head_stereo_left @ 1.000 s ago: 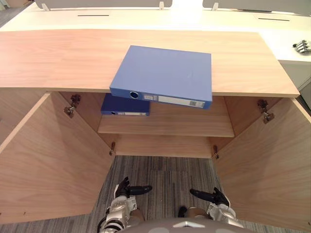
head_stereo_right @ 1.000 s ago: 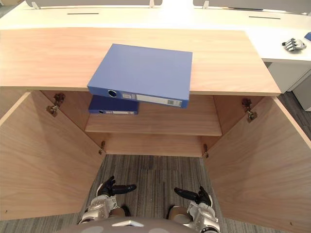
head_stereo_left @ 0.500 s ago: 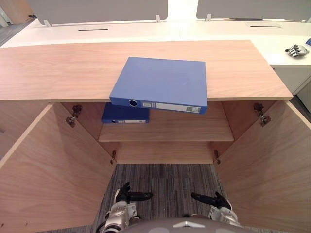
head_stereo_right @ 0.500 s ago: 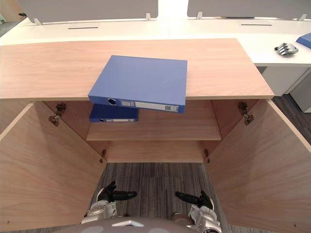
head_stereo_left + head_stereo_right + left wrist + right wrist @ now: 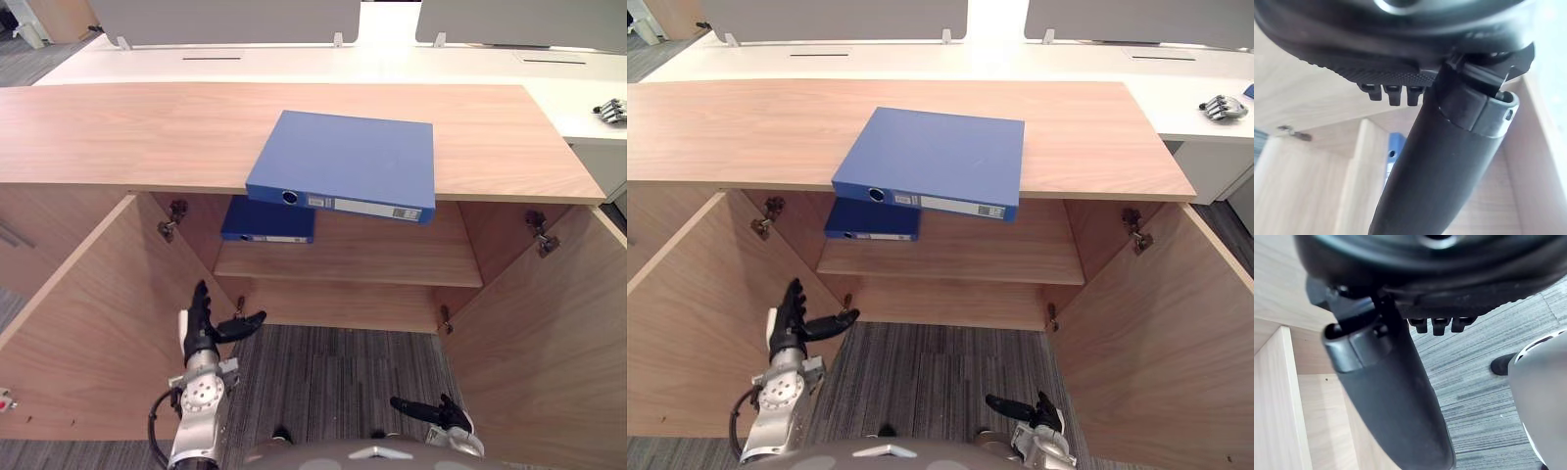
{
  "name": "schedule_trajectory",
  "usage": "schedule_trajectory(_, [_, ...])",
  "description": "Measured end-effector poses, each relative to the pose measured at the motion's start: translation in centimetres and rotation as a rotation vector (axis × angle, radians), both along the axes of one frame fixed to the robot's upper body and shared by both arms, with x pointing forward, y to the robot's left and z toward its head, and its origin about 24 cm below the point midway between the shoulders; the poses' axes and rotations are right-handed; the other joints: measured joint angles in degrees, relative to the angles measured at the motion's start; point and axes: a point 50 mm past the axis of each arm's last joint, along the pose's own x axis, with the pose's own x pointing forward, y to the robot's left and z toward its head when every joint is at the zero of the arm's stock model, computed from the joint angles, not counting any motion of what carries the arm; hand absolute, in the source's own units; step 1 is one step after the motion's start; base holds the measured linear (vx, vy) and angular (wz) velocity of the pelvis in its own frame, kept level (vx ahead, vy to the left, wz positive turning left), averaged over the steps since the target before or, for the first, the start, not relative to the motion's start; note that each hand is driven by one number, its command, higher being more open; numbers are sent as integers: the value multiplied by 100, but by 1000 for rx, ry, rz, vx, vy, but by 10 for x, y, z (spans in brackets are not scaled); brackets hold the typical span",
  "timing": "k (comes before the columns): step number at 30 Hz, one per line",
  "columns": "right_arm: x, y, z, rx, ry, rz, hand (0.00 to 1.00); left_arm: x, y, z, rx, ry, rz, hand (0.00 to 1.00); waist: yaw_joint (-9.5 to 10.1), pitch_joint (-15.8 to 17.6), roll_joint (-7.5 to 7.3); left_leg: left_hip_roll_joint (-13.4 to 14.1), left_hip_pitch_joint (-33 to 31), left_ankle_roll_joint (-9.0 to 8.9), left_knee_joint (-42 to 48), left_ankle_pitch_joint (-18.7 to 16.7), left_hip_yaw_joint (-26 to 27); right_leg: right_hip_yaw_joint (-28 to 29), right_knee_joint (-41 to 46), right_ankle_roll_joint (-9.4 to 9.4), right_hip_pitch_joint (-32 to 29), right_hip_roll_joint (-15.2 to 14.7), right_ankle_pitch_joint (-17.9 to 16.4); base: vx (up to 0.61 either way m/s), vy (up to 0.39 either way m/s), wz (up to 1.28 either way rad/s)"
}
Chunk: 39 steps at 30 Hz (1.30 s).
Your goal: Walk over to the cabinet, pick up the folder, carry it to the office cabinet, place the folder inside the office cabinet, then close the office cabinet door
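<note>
Left eye view
Folder (image 5: 348,162): blue, lying flat on the cabinet (image 5: 147,132) top, right of centre, turned slightly askew; its spine edge overhangs the front lip.
Second folder (image 5: 266,223): blue, flat on the shelf (image 5: 372,259) inside, at its left end; its rear part is hidden under the cabinet top and the overhanging folder.
Doors: left door (image 5: 88,323) and right door (image 5: 549,333) both swung wide open; each is cut off by the frame edge.
Left hand (image 5: 201,328): upright before the left door, fingers straight, thumb spread toward the shelf, holding nothing, well below the folder.
Right hand (image 5: 436,413): low over the carpet (image 5: 323,362) near the right door, fingers loosely extended, empty; its wrist is cut off.
Table (image 5: 294,67): white, behind the cabinet; a small dark object (image 5: 612,110) at its right end is partly cut off and hard to make out.

Right eye view
Scene: same layout; the folder is untouched by either hand.

Left wrist view
Fingers (image 5: 1391,93): seen end-on as short tips, not curled; the thumb crosses most of the view.
Blue strip (image 5: 1393,152): a folder edge beside the thumb; which folder cannot be told.

Right wrist view
Fingers (image 5: 1440,325): tips in a row over the carpet, grasping nothing; the thumb hides part of the right door.
</note>
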Motion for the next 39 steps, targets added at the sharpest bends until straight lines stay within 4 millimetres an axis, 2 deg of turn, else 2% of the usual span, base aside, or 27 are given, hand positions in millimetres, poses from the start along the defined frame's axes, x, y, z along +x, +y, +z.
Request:
schedule_trajectory(5, [-1, 0, 0, 0, 1, 0, 100, 10, 3, 38, 142, -152, -2, 100, 4, -39, 12, 0, 10, 1, -16, 0, -129, -12, -32, -2, 49, 8, 1, 6, -4, 2])
schedule_trajectory(10, [-3, -1, -1, -6, 11, 20, 100, 15, -2, 77, 295, -317, -53, 100, 3, -157, 20, -2, 8, 2, -16, -1, -173, -2, -33, -24, 56, 9, 16, -17, 1, 1])
schedule_trajectory(12, [-5, -1, -1, -7, 16, 32, 100, 16, -5, 84, 324, -343, -74, 100, -2, -196, 21, -2, 9, 2, -15, -2, -184, 16, -37, -25, 58, 8, 17, -45, 5, 1])
schedule_trajectory(16, [-10, -3, -3, -11, 40, 40, 100, 18, -26, 113, 387, -476, -175, 100, -12, -313, 37, -14, 15, -2, -12, -5, -196, 120, -62, -15, 56, 15, 18, -51, 9, -2])
schedule_trajectory(21, [-14, -8, -4, -24, 70, 74, 100, 20, -46, 135, 462, -604, -297, 100, -68, -381, 111, -8, 26, -2, -1, -4, -232, 229, -48, -7, 56, 37, 24, -18, -2, -5])
schedule_trajectory(28, [-12, -11, -3, -34, 67, 79, 100, 31, -68, 147, 628, -670, -453, 100, -187, -399, 135, 64, 119, -23, -18, -19, -316, 378, -9, -22, 41, 135, 18, -37, -21, -11])
schedule_trajectory(32, [-14, -16, -3, -55, 77, 114, 100, 38, -76, 137, 767, -628, -538, 100, -233, -399, 135, 65, 131, -25, -21, -20, -340, 357, -53, -31, 44, 137, 20, -28, -2, 0])
schedule_trajectory(39, [-14, -16, -3, -54, 82, 115, 100, 47, -77, 115, 909, -509, -602, 100, -300, -372, 93, 65, 88, -52, -22, -40, -597, 348, -288, -31, 105, 145, 146, -3, 1, -2])
